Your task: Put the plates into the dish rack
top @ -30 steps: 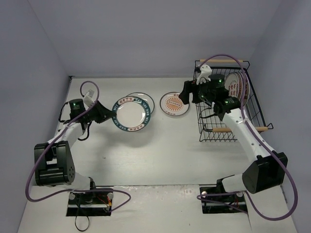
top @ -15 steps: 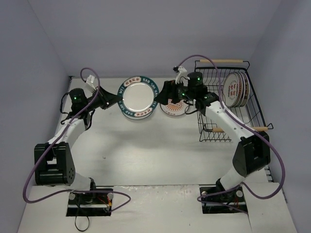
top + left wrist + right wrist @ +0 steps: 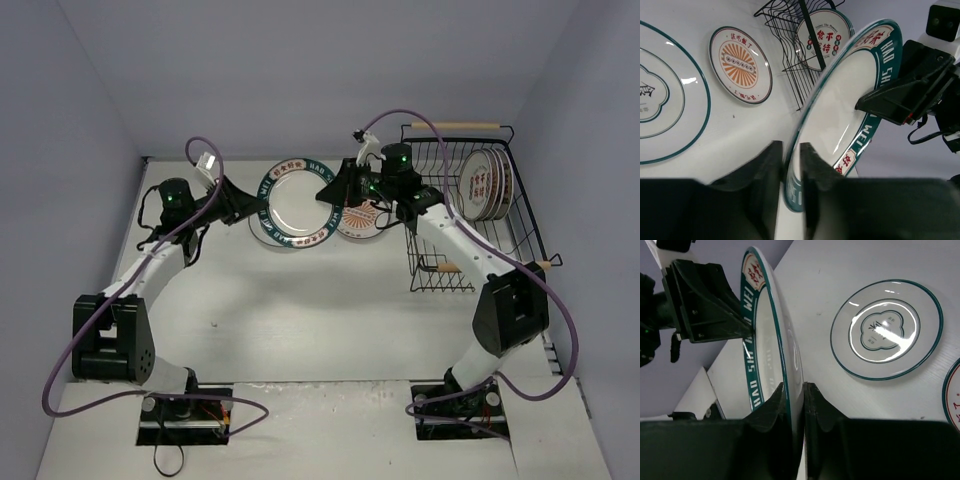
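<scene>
A white plate with a wide dark teal lettered rim [image 3: 300, 205] hangs tilted on edge above the table's far middle, between both arms. My right gripper [image 3: 331, 194] is shut on its right rim; in the right wrist view the fingers [image 3: 794, 387] press both faces. My left gripper [image 3: 257, 208] straddles the opposite rim, its fingers [image 3: 791, 147] barely parted, with a sliver of gap on one side. The black wire dish rack [image 3: 440, 272] stands at the far right, with patterned plates [image 3: 485, 185] upright inside it.
An orange-sunburst plate [image 3: 362, 224] lies flat just left of the rack, under the right arm. A white plate with a thin teal line [image 3: 885, 330] lies flat on the table below the held plate. Grey walls close in at the back and sides.
The left arm carried the teal-rimmed plate rightward. The right arm reached left and shut on the plate's other rim. The left fingers have loosened.
</scene>
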